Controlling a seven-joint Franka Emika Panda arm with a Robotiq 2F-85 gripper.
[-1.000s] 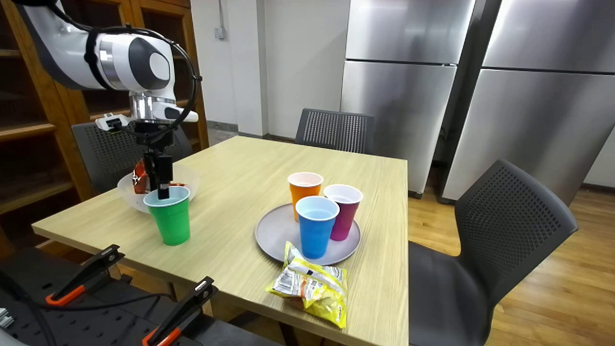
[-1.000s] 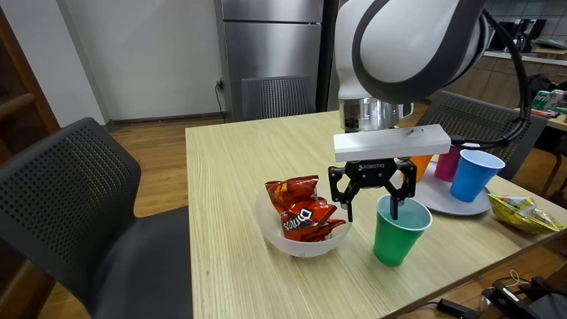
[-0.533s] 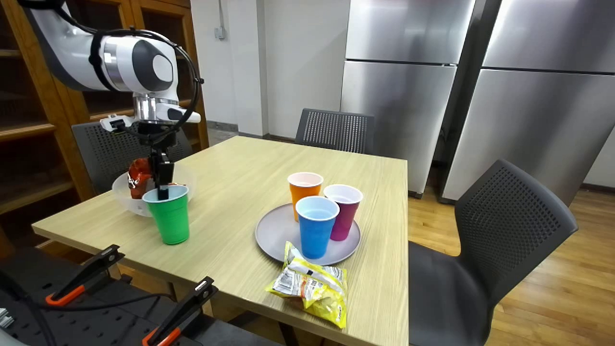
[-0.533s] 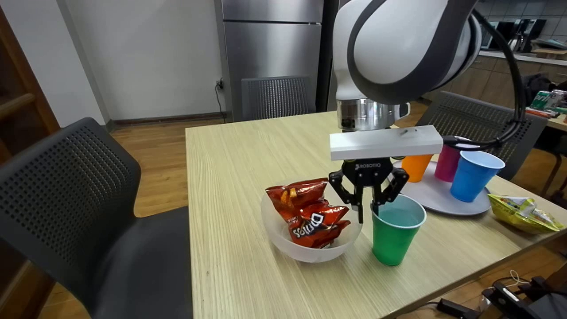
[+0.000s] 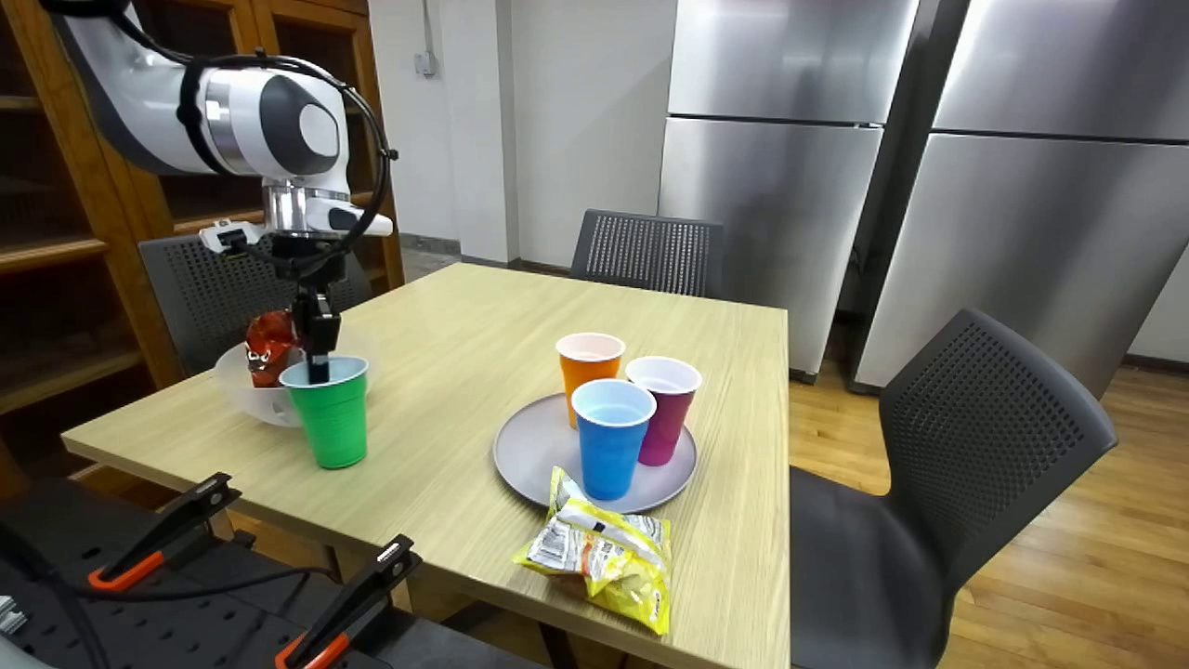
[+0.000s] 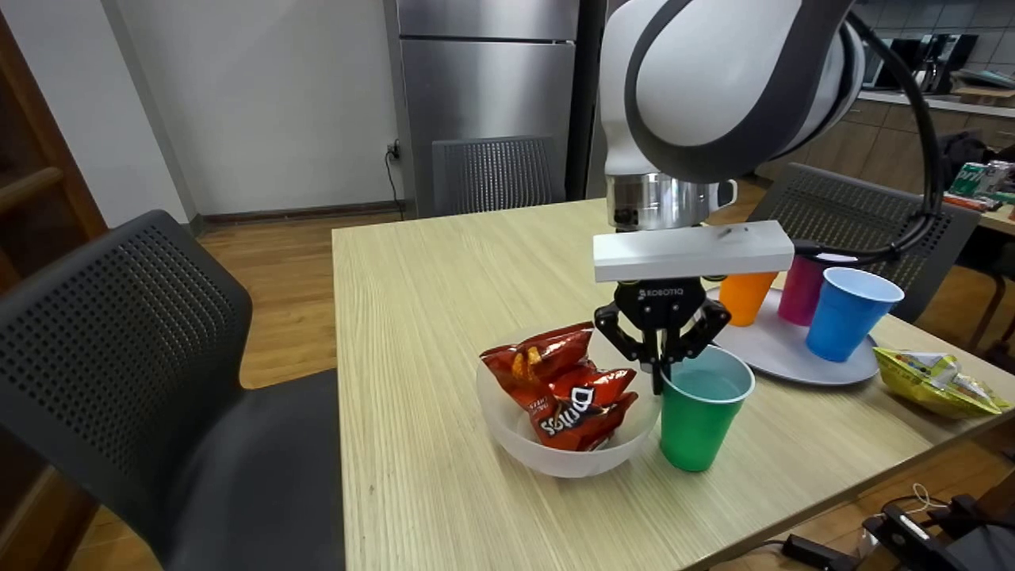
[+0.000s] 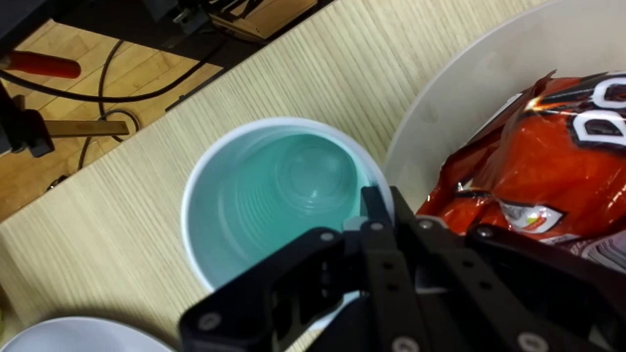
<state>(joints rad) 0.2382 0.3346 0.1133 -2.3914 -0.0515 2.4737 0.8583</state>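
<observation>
A green cup (image 6: 698,428) with a pale rim stands upright near the table edge, seen in both exterior views. My gripper (image 6: 660,379) points down at its rim and is shut on the cup wall. In the wrist view one of the fingers (image 7: 375,205) is inside the cup, the other outside, on the side of the white bowl (image 7: 430,132). That bowl touches or nearly touches the cup; whether its rim is also pinched I cannot tell. Red chip bags (image 6: 567,396) lie in the bowl close beside the gripper.
A grey plate (image 5: 529,455) carries a blue cup (image 5: 613,451), an orange cup (image 5: 581,372) and a purple cup (image 5: 667,418). A yellow snack bag (image 5: 618,567) lies at the plate's edge. Chairs surround the table (image 5: 464,334); black clamps (image 5: 358,595) sit beyond its edge.
The fingers have come together from a wide spread onto the cup's rim. The bowl with its red bags has slid toward the cup, and the cup has shifted slightly toward the bowl.
</observation>
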